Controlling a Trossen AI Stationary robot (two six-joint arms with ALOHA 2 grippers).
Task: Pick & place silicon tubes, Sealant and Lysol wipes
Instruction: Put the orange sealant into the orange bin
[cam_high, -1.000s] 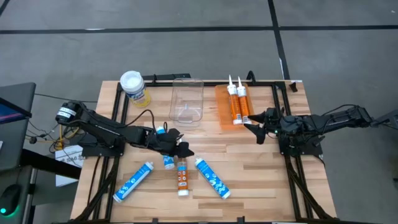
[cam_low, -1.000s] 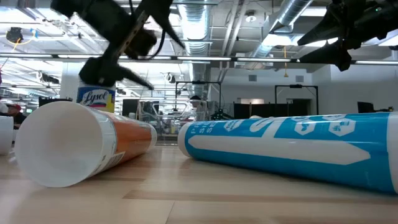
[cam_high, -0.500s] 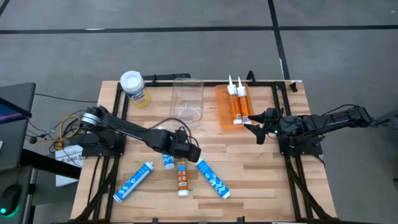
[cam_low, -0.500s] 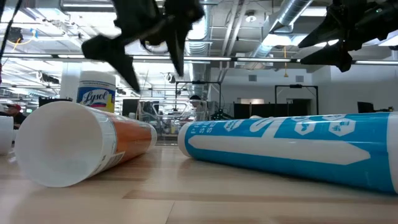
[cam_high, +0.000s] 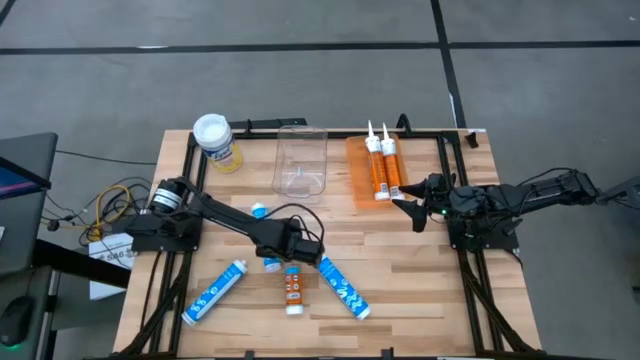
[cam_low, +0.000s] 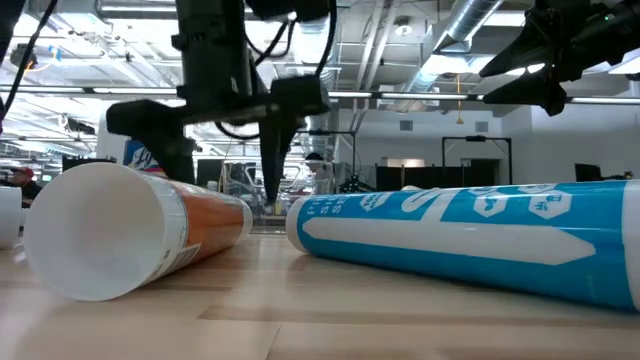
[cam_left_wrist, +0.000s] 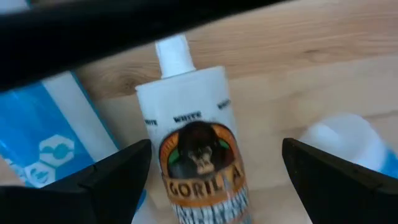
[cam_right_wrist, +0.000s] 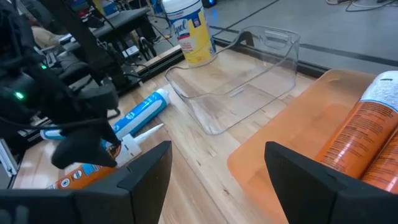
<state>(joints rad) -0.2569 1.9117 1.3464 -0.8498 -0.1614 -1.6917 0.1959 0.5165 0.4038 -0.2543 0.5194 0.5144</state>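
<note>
A white and orange Gorilla sealant tube (cam_high: 292, 285) lies on its side on the wooden table (cam_high: 400, 280), near the middle front; it also shows in the left wrist view (cam_left_wrist: 199, 149). My left gripper (cam_high: 298, 250) is open and points down over the tube's nozzle end, one finger on each side (cam_left_wrist: 217, 180), touching nothing. Several blue silicone tubes lie around it (cam_high: 215, 292) (cam_high: 342, 287) (cam_high: 267, 262). The Lysol wipes canister (cam_high: 215, 140) stands upright at the far left. My right gripper (cam_high: 415, 205) is open and empty beside the orange tray (cam_high: 358, 170).
A clear plastic bin (cam_high: 300, 165) stands at the far middle. The orange tray holds two orange tubes (cam_high: 380, 165). A black frame rail (cam_high: 190, 170) runs along the table's left side. Cables lie off the table's left edge (cam_high: 110, 205).
My left gripper has stayed over the Gorilla tube. It has turned from slanting to pointing straight down and has come down, its fingers now on either side of the tube.
</note>
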